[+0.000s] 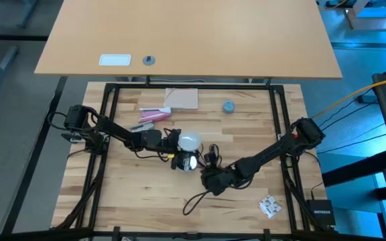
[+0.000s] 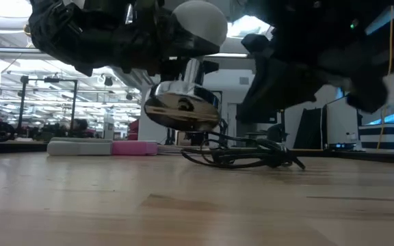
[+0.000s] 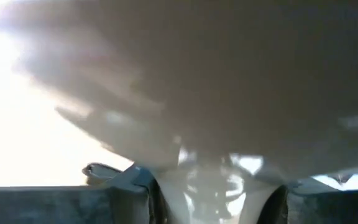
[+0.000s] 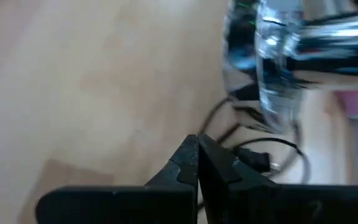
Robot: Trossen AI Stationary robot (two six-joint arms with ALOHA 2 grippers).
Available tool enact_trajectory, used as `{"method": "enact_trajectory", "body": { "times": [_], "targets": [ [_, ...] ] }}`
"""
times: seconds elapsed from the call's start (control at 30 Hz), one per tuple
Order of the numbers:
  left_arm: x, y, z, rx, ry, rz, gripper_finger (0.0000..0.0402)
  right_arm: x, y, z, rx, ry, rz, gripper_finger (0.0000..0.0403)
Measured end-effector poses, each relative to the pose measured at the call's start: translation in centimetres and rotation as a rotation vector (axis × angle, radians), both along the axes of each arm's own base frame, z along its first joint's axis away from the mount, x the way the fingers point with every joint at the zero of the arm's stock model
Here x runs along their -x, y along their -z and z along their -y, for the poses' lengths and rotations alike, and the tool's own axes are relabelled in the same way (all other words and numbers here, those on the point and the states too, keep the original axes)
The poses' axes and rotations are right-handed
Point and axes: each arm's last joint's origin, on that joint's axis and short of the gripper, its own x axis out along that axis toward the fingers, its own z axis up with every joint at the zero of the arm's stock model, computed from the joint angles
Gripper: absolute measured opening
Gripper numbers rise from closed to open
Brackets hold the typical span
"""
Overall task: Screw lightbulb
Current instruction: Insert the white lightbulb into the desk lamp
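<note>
High view: left gripper [image 1: 173,142] at table centre, fingers clamped on the small white frosted lightbulb [image 1: 189,141], which sits mid-table, directly above the round silvery socket [image 1: 185,161]. Left wrist view is filled by the white globe [image 3: 185,93] pinched between the two dark fingers [image 3: 61,205]. Low view: bulb [image 2: 200,24] held up off the light wooden table [image 2: 183,205], its neck meeting the shiny socket [image 2: 182,109], which is tilted and lifted clear of the tabletop. Black cord [image 2: 245,156] trails from the socket and lies coiled on the wood. Right gripper [image 1: 213,179] sits just right of the socket, near the cord; its fingers [image 4: 194,165] are pressed fully together, nothing visible between them, cord [image 4: 253,155] just beyond the tips. Pink and white flat block [image 2: 104,147] lies on the table behind. Small blue-grey round cap [image 1: 228,106] rests well apart, toward the far right.
</note>
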Motion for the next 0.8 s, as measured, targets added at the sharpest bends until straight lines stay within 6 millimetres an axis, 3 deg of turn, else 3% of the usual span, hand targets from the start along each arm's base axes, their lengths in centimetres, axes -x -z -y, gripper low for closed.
{"method": "enact_trajectory", "body": {
  "times": [0.2,0.33,0.63,0.8],
  "targets": [
    [0.0,0.0,-0.4,0.195,-0.143,-0.001,0.015,-0.3,-0.3,0.2,0.084,0.075,0.08,0.0005],
    [0.0,0.0,-0.6,0.293,-0.208,0.005,0.015,-0.8,-0.7,0.0,0.106,0.034,0.126,0.0005],
    [0.1,0.7,-1.2,0.305,-0.24,-0.061,0.015,-1.1,-1.5,-0.8,0.148,-0.032,0.138,0.0005],
    [0.2,1.3,-1.9,0.348,-0.28,-0.119,0.015,-0.4,-3.5,-2.5,0.327,-0.08,0.054,0.0005]
  ]
}}
